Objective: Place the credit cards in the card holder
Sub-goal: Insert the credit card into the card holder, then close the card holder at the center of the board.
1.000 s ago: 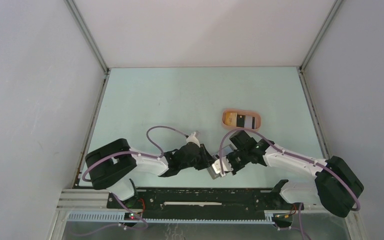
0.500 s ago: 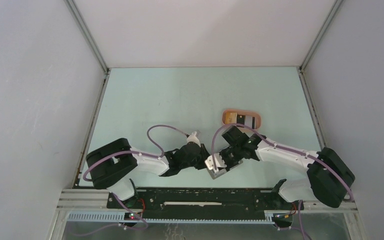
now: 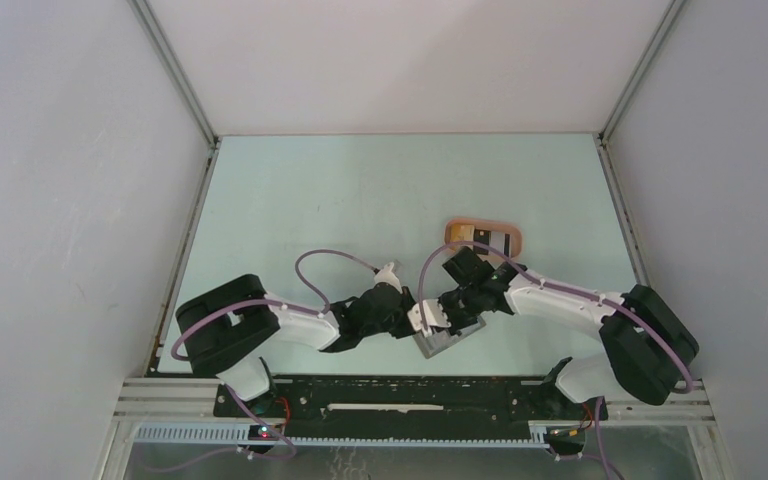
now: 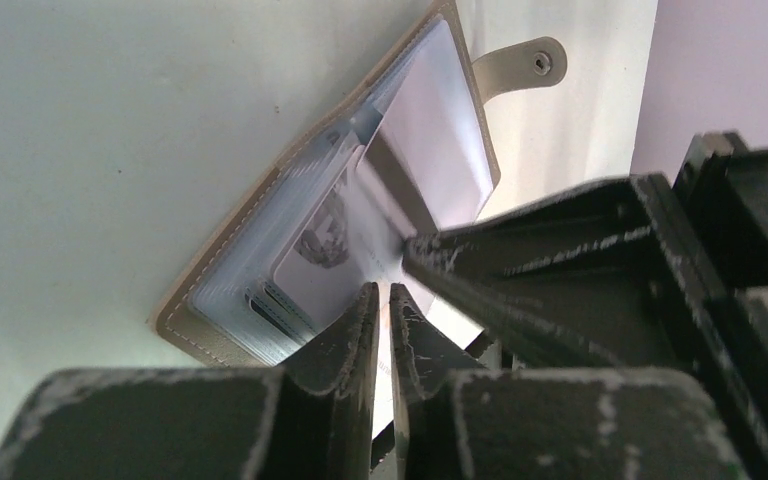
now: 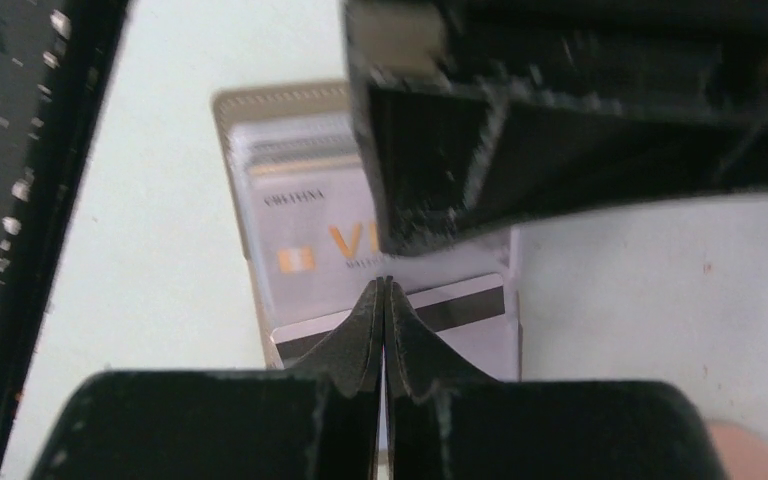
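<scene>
Card holder [image 3: 446, 343]: lies open, near centre, between both grippers.
Left gripper [image 4: 382, 292]: jaws almost closed; hold on the pale card [image 4: 325, 250] cannot be confirmed.
Right gripper [image 5: 384, 284]: jaws fully closed, tips over the open holder; nothing visibly held.
Hazard: card edge misses its slot and buckles — cause: unsecured holder sliding under push.

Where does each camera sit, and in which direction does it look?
Top: above and behind, looking down on the table; left arm and right arm show.
Left wrist: on the left arm, looking along the left gripper at the open card holder.
Right wrist: on the right arm, looking past the right gripper at the same card holder.
Shared: each wrist view shows the other gripper.
</scene>
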You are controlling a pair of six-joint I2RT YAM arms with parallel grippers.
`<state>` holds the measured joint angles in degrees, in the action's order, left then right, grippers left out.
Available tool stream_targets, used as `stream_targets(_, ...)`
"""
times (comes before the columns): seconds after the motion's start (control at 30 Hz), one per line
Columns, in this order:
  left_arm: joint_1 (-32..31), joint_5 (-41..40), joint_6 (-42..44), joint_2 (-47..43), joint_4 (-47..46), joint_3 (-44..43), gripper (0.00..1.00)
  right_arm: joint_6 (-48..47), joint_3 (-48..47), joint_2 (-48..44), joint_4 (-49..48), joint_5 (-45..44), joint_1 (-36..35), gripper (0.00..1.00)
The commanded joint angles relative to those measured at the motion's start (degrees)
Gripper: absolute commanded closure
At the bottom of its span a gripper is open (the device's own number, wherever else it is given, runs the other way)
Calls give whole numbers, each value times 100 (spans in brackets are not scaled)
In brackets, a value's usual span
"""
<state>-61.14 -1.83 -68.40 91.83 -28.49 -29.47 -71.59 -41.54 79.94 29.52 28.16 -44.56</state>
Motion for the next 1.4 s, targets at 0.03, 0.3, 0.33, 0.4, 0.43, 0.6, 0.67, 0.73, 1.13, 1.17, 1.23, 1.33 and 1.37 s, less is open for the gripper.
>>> stream_targets(0.03,54,6,328,212,591,185,86,106,-56,73,-14,-561,353,96)
stream_targets(0.3,68,16,308,208,518,258,87,164,-11,-73,-45,-583,615,96)
stream_targets(0.33,68,16,302,209,516,266,86,190,-19,-134,-30,-495,649,96)
stream_targets(0.4,68,16,310,191,517,262,87,246,-21,-259,23,-294,676,94)
stream_targets(0.43,63,23,315,193,512,260,87,262,-44,-301,95,-169,672,92)
stream_targets(0.6,68,55,350,195,496,240,87,434,-293,-261,430,353,612,90)
stream_targets(0.67,68,51,351,168,492,249,87,613,-421,-278,500,515,727,89)
stream_targets(0.73,72,35,381,120,452,265,87,791,-552,-337,600,670,930,86)
stream_targets(1.13,147,-301,1519,-868,611,-228,77,2400,-1194,-611,1834,1398,2436,53)
stream_targets(1.17,147,-404,1641,-1014,641,-241,77,2509,-1238,-605,1877,1406,2509,52)
stream_targets(1.23,147,-596,1924,-1338,664,-231,77,2640,-1267,-618,1928,1461,2644,51)
stream_targets(1.33,147,-974,2411,-1905,762,-135,77,2847,-1276,-576,1935,1540,2775,48)
stream_targets(1.37,147,-1104,2552,-2118,785,-69,77,2920,-1290,-531,1927,1554,2822,48)
